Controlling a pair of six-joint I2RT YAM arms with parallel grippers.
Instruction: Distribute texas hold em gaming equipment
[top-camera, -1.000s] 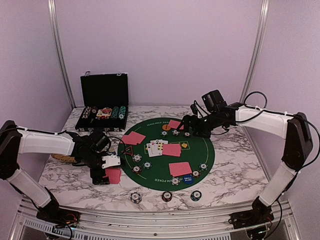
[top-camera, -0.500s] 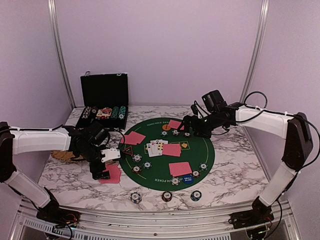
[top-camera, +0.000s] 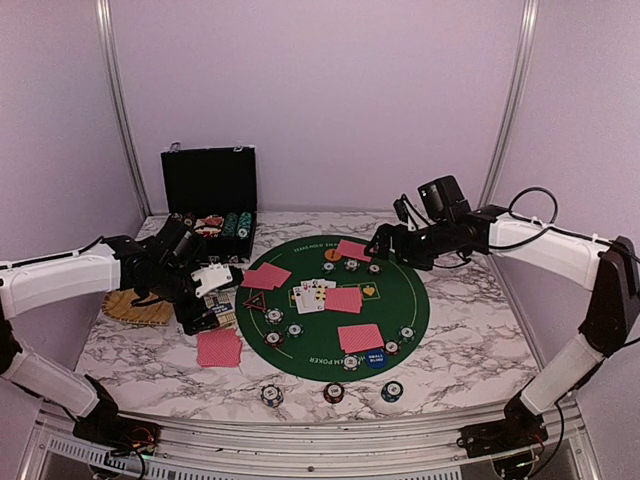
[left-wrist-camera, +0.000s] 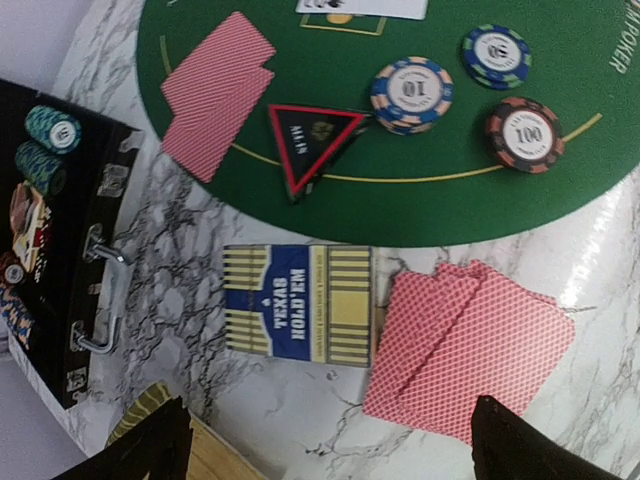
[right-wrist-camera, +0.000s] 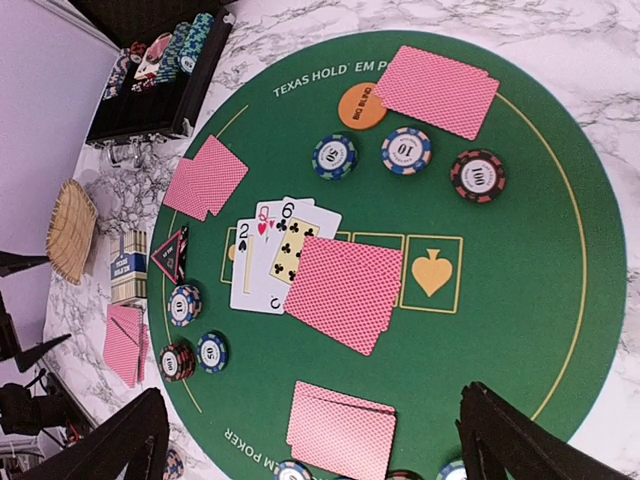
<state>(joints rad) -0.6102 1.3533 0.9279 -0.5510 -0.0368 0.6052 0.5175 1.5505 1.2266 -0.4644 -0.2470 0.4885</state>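
My left gripper (left-wrist-camera: 330, 405) hangs wide open and empty over the left side of the desk (top-camera: 470, 340), close to a fan of red-backed playing cards (left-wrist-camera: 470, 345) lying on the marble just off the green mat (top-camera: 405, 300). My right gripper (right-wrist-camera: 315, 392) is likewise spread wide, holding nothing, above the mat's far right. Nearest me, three poker chips (top-camera: 334, 392) sit in a row on the desk before the mat. On the mat's near edge lies the blue "small blind" disc (top-camera: 375, 360). The dark red-edged triangle (left-wrist-camera: 310, 140) rests at the mat's left rim, with a Texas Hold'em card box (left-wrist-camera: 298, 317) just outside it. Farther off, the orange disc (right-wrist-camera: 362, 105) lies beside a card pair, and an open black case (top-camera: 208, 185) stands at the back.
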